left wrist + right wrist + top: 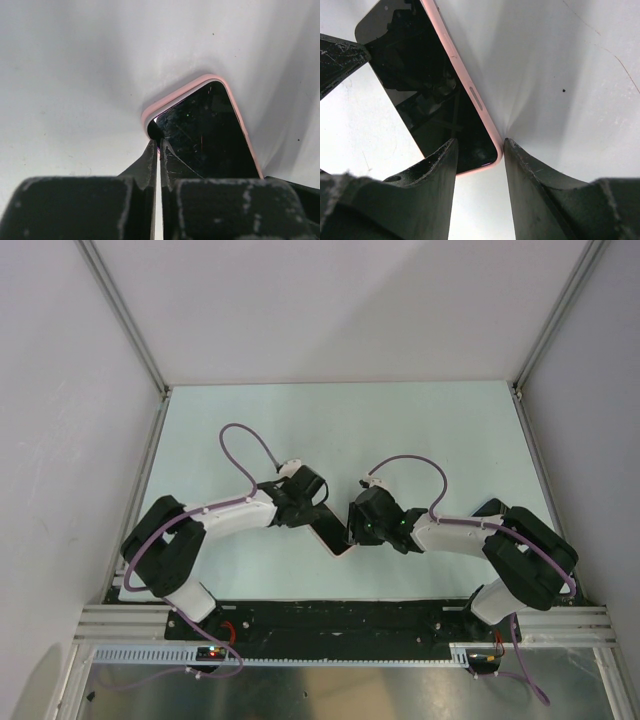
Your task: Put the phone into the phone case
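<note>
The phone (334, 538), a black screen, lies inside the pink phone case on the table between my two grippers. In the left wrist view the screen (205, 135) sits within the pink case rim (175, 95). My left gripper (159, 146) is shut, its tips down on the phone's far left corner. In the right wrist view the phone (435, 95) and case edge (470, 95) run toward my right gripper (478, 143). That gripper is open and straddles the case's corner, one finger over the screen and the other finger (520, 165) touching the pink corner.
The pale table (400, 430) is walled by grey panels on the left, right and back. A metal rail (340, 625) runs along the near edge by the arm bases. My left finger also shows in the right wrist view (340, 55).
</note>
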You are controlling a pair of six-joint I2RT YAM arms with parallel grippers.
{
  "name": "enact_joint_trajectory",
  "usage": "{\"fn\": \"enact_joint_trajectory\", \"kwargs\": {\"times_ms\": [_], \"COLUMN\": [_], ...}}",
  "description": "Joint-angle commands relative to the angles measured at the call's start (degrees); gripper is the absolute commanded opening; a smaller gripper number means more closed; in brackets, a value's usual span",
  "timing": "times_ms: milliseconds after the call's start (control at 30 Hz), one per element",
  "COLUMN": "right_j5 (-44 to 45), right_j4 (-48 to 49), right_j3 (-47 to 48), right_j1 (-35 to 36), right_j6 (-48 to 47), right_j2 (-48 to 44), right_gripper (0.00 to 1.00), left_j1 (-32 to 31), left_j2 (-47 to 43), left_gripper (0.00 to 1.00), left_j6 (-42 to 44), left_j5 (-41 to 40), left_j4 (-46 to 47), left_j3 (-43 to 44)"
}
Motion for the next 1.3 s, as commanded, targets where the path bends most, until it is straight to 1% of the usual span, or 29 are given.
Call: {"fn": "enact_joint_trajectory", "kwargs": {"times_ms": [0, 900, 1100, 1267], "right_j5": [-1.14, -0.98, 0.19, 1.77], "right_j4": [-2.18, -2.97, -5.18, -6.76], "right_j3": [-1.47, -1.00, 1.67, 6.54], "right_j1": [0.75, 0.75, 0.74, -0.75], "right_j6": [0.65, 0.18, -0.66, -3.79], "right_j2": [3.43, 3.08, 2.48, 3.55], "right_gripper": [0.47, 0.47, 0.48, 0.52], "left_j1": [-0.11, -1.55, -1.71, -1.55], "left_j2": [5.61, 13.29, 14.26, 13.47], "left_gripper": [0.01, 0.00, 0.00, 0.00], "left_j6": [-0.99, -5.27, -5.43, -3.85], "left_j5": [-1.00, 4.42, 5.15, 5.48], "left_j4": [4.62, 12.82, 14.05, 13.97], "left_j3": [-1.93, -7.51, -7.81, -6.71]}}
